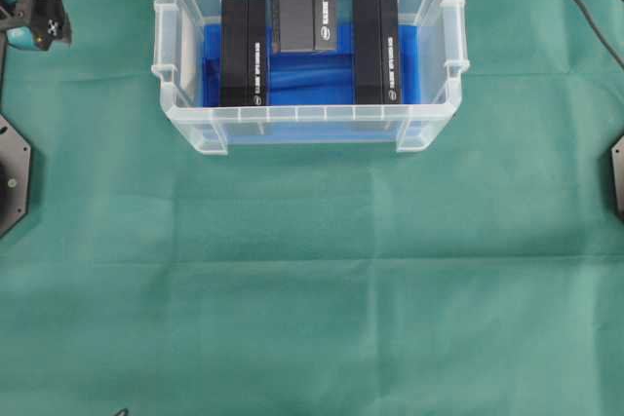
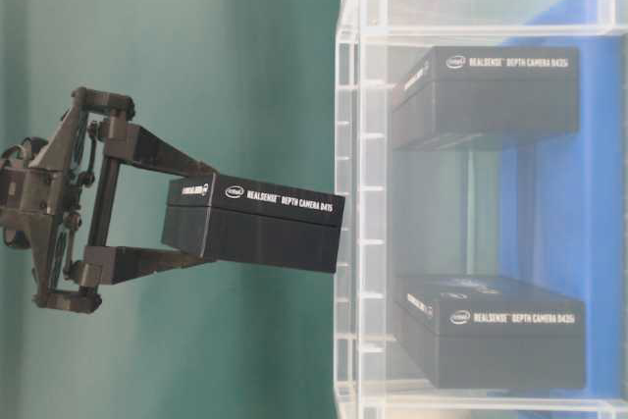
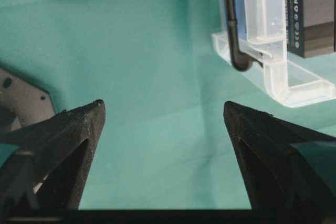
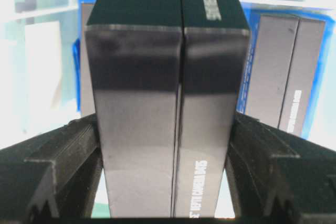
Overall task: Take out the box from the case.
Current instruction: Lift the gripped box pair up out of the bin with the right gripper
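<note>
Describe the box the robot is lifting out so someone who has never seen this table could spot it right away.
Find the clear plastic case with the blue lining on the green cloth. Three black boxes show there. The lifted box is the middle one, clamped in the right gripper at the case's far side; unlike the left box and right box resting on the lining, it is raised above the rim.

wrinkled green cloth table cover (image 1: 312,289): spread flat, crease lines across it | two black rectangular cardboard boxes with white lettering, left (image 1: 243,51) and right (image 1: 375,48): upright on edge, well apart, parallel
</note>
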